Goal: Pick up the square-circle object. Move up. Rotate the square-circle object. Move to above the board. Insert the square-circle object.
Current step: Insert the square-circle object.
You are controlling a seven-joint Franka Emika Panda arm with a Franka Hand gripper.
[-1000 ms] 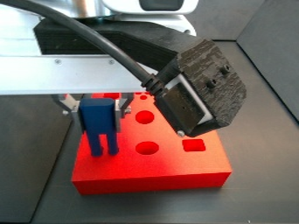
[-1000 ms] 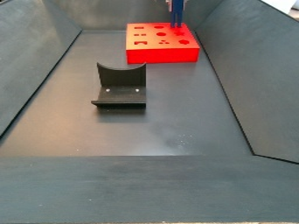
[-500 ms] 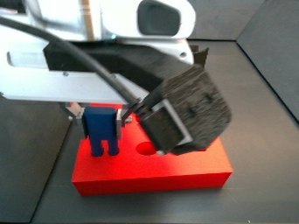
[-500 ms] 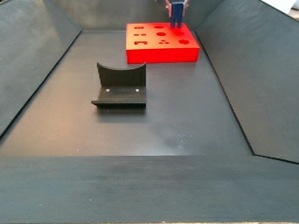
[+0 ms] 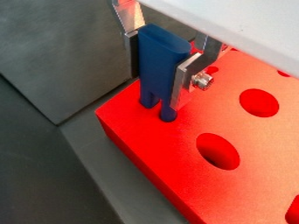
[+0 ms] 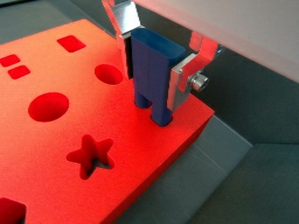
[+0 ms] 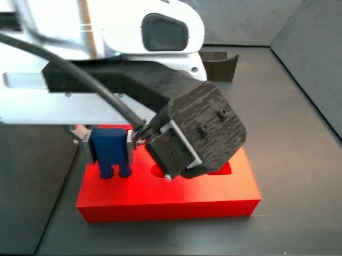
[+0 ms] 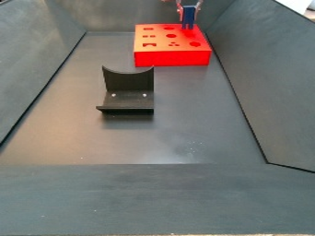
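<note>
The square-circle object [image 5: 156, 63] is a narrow blue peg block, held upright with its two prongs pointing down. My gripper [image 5: 160, 68] is shut on it, one silver finger on each side; both wrist views show this, and the object shows again in a wrist view [image 6: 149, 70]. The prong tips are sunk in holes in the red board [image 5: 233, 188] near one corner, beside a round cut-out [image 6: 108, 73]. In a side view the object [image 7: 107, 155] stands low in the board [image 7: 167, 205]. In the far side view the gripper [image 8: 190, 11] sits over the board's [image 8: 170, 55] far right corner.
The dark fixture [image 8: 125, 90] stands on the grey floor in front of the board, and shows behind the arm in a side view [image 7: 221, 65]. Sloped dark walls [image 8: 246, 64] enclose the floor. The arm's black camera housing [image 7: 201, 125] hangs over the board.
The gripper has come down with the blue object. The prongs, at the board's face before, are now partly down in its holes. The arm body fills more of the near side view.
</note>
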